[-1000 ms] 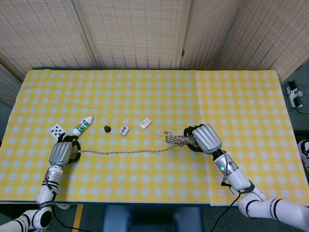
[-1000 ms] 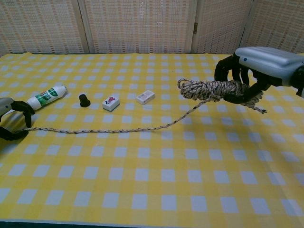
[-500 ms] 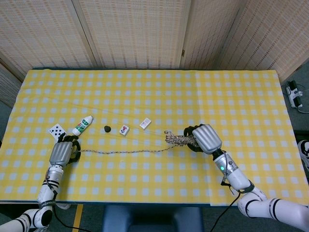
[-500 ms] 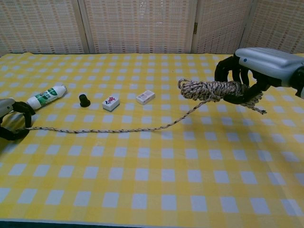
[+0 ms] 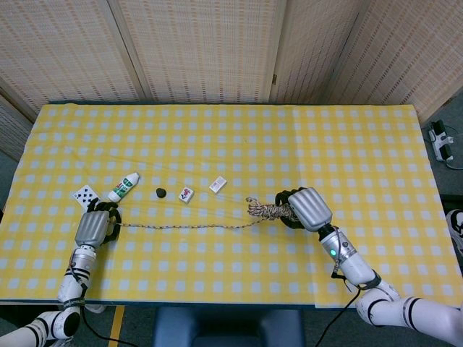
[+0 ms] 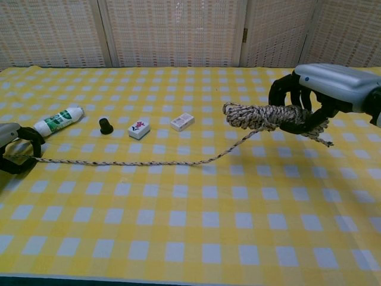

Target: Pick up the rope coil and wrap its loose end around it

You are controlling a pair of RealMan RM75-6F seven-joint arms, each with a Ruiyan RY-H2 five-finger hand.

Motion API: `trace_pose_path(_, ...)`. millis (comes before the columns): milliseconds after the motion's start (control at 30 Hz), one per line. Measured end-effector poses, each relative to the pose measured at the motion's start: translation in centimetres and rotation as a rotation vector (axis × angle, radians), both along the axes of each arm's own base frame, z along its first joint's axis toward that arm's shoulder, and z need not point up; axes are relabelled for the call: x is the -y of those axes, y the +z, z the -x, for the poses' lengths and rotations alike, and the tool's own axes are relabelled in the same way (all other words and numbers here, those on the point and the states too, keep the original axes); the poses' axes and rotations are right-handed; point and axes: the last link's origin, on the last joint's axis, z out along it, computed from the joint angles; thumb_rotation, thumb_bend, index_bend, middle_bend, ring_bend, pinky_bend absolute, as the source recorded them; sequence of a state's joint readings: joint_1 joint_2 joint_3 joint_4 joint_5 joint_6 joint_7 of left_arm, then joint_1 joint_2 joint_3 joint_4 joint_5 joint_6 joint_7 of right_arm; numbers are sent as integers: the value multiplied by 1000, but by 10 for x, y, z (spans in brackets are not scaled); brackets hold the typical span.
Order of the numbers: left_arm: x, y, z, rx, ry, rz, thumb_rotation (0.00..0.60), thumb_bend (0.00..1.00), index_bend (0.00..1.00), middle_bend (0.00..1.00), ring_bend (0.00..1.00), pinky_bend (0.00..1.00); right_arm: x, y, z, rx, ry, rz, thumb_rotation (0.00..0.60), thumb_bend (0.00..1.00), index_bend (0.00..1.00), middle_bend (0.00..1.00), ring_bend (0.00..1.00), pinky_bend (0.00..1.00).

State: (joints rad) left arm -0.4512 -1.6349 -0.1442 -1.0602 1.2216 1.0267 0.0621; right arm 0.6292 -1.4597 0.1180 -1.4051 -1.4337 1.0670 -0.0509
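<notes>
Your worktop wears a yellow-and-white checked cloth, and the rope coil held above it is speckled beige and dark brown, like its loose end. You see both hands, left hand and right hand, in silver-grey shells with black fingers. The bottle is white with a green label, the small knob black, and the tile white with a red mark.

Rough braided rope coil, matt checked tablecloth
</notes>
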Motion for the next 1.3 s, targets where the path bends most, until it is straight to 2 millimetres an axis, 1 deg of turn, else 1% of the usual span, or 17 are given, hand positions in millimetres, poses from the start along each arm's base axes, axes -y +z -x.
trace_pose_path(167, 2, 6, -4, 20, -22, -19, 600, 588, 638, 277, 222, 11, -2, 7, -2, 34, 8, 11, 600, 773, 663, 549, 605, 557)
trace_pose_path(267, 3, 15, -9, 43, -45, -46, 600, 590, 638, 282, 229, 14, -5, 12, -5, 68, 16, 13, 600, 773, 665, 552, 608, 557)
trace_pose_path(467, 3, 43, -27, 96, -123, -109, 600, 590, 640, 290, 234, 15, -17, 22, -15, 175, 40, -21, 600, 784, 680, 563, 613, 562)
trace_pose_path(567, 2, 58, -41, 121, -173, -126, 600, 590, 640, 291, 234, 15, -28, 24, -24, 230, 71, -71, 600, 785, 681, 565, 615, 563)
trace_pose_path(667, -1, 71, -60, 149, -224, -129, 600, 590, 640, 291, 233, 14, -40, 21, -35, 265, 101, -145, 600, 786, 682, 566, 615, 564)
trace_pose_path(767, -6, 80, -84, 181, -277, -118, 600, 589, 640, 291, 230, 14, -48, 14, -46, 275, 120, -217, 600, 786, 687, 569, 617, 568)
trace_pose_path(867, -13, 87, -113, 212, -335, -98, 600, 590, 639, 291, 224, 12, -53, 6, -58, 285, 127, -286, 600, 786, 690, 574, 622, 573)
trace_pose_path(900, -16, 89, -125, 223, -360, -89, 600, 590, 639, 291, 223, 11, -54, 3, -62, 288, 128, -305, 600, 786, 690, 575, 623, 574)
trace_pose_path(1100, -26, 92, -186, 260, -478, -44, 600, 590, 639, 291, 222, 11, -56, -15, -86, 334, 105, -397, 600, 808, 701, 581, 633, 581)
trace_pose_path(1200, -25, 91, -209, 267, -518, -20, 600, 590, 639, 291, 222, 10, -56, -24, -96, 366, 76, -432, 600, 808, 704, 582, 631, 581)
trace_pose_path(1300, -21, 90, -227, 299, -546, 7, 600, 589, 639, 291, 222, 11, -56, -34, -105, 403, 39, -465, 600, 808, 707, 583, 632, 581)
